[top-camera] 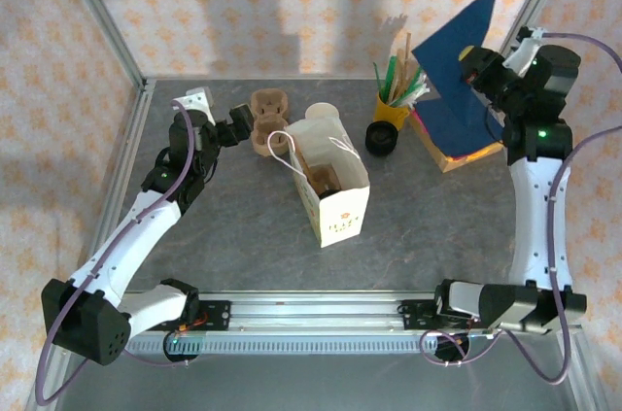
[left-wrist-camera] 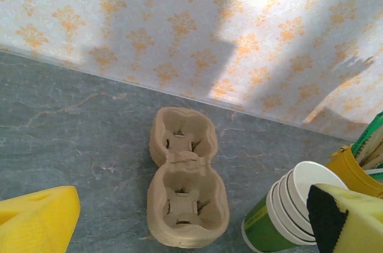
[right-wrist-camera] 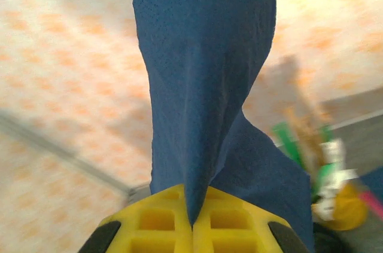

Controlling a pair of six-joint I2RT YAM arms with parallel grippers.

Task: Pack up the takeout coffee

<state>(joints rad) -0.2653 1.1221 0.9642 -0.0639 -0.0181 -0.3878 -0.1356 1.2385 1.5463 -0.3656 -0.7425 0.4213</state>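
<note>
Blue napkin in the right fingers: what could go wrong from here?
The blue napkin is pinched at one edge by the right fingers; it may slip out in transit.
Its loose sheet could brush the stirrer cup on the way to the paper bag.
It blocks much of the right wrist view.

Your top camera sits high behind both arms and looks down and forward over the whole table (top-camera: pixel 243 246). Your left wrist camera rides on the left gripper (top-camera: pixel 238 127) at the far left. It is low and close, and it faces the far wall (left-wrist-camera: pixel 179 26) over the brown cup tray (left-wrist-camera: pixel 185 181). The top camera sees that same tray, much smaller. Your right wrist camera sits at the far right, right up against the blue napkin (right-wrist-camera: pixel 203 85) held in the right gripper (right-wrist-camera: pixel 192 220). Both wrist cameras catch the yellow pot (left-wrist-camera: pixel 347 175) of sticks.
</note>
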